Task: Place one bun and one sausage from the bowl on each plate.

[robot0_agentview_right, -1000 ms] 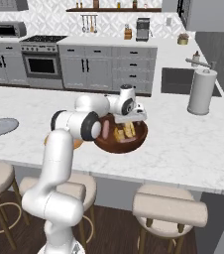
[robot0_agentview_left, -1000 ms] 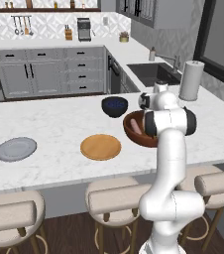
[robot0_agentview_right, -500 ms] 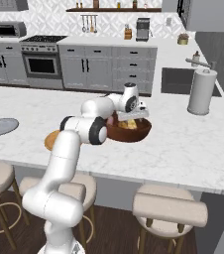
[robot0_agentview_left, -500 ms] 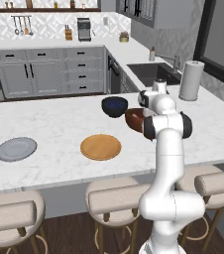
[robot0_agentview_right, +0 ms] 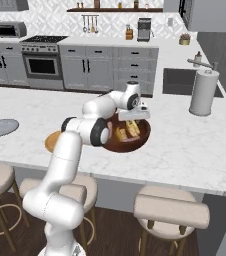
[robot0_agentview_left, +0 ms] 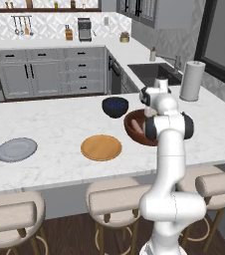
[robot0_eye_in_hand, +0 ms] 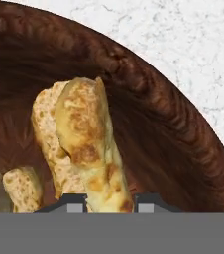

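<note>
gripper (robot0_eye_in_hand: 107,204) closed on bun (robot0_eye_in_hand: 89,154) inside wooden bowl (robot0_eye_in_hand: 183,144) | dark blue bowl (robot0_agentview_left: 115,106) just beside | tan plate (robot0_agentview_left: 101,147) near | grey plate (robot0_agentview_left: 16,149) well apart | paper towel roll (robot0_agentview_left: 192,80) beyond

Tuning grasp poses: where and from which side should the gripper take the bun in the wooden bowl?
Grip the bun across its narrow width near the lower end, coming from above. It is long and slim, leaning on the bowl wall, and the gripper already straddles it there.
</note>
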Robot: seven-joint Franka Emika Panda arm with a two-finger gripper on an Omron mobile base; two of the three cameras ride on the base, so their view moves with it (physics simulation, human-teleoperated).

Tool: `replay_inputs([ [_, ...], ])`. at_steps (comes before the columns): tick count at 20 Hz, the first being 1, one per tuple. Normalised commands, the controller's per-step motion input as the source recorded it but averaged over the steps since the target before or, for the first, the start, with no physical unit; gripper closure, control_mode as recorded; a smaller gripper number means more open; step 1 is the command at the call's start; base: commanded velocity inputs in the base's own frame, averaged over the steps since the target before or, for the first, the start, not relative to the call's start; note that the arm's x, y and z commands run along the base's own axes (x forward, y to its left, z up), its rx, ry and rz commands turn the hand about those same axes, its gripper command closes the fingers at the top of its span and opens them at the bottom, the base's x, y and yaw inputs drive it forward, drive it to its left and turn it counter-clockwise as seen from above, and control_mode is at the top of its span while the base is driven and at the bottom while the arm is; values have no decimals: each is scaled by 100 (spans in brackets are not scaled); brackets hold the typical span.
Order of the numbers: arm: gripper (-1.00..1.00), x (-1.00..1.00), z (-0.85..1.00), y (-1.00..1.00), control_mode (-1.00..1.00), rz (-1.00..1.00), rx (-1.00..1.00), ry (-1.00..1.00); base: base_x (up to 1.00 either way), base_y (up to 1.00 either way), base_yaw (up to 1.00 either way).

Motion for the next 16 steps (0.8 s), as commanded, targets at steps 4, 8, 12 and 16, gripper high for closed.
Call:
replay_inputs([
  [4,100,-31,1,11,-100,-8,0,-1,0,0,0],
  [8,100,-38,28,29,-100,-10,-3,-10,0,0,0],
  [12,100,-47,69,52,-100,-7,-10,-12,0,0,0],
  [16,100,-86,33,68,-100,-8,0,-5,0,0,0],
])
